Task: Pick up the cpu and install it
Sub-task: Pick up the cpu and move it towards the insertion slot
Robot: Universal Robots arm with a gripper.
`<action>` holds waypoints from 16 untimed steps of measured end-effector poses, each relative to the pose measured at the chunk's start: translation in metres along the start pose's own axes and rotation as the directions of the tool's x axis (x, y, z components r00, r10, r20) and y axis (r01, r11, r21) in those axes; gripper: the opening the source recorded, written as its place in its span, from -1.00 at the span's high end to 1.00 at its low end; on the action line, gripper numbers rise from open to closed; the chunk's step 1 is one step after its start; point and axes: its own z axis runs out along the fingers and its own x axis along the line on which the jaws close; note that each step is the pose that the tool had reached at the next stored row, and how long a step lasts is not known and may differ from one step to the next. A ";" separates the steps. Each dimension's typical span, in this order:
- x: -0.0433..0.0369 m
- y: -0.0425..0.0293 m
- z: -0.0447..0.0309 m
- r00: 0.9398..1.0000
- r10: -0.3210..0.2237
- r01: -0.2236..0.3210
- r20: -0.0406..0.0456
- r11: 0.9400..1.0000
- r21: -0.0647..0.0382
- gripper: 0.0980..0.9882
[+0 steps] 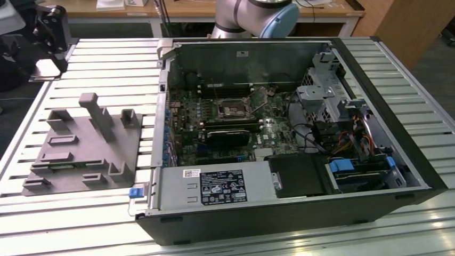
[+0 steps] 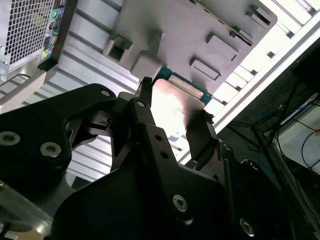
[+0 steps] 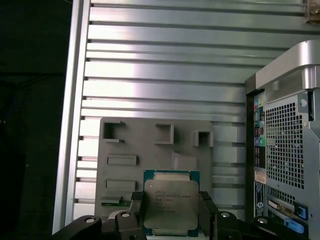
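Jaws pinched the flat silver-grey square cpu by opposite edges; the black gripper hung upper left in the exterior view, the dark framed socket well rightward.

The cpu has a silver metal lid, the fixture matt grey plastic, the table shiny ribbed metal.

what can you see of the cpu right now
The cpu is a small flat square chip: a dull silver-grey metal lid with faint print, on a green board showing as a thin border. The gripper clamps it by two opposite edges between black fingers. It looks held clear of the grey fixture, which lies behind it on the slatted table.
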 end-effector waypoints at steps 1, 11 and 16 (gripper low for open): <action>-0.0018 -0.0001 0.0001 1.000 0.000 0.000 0.000 1.000 0.000 0.04; -0.0213 -0.0005 0.0000 1.000 0.000 0.000 0.000 1.000 -0.002 0.04; -0.0312 -0.0008 0.0001 1.000 0.000 0.000 0.000 1.000 -0.003 0.04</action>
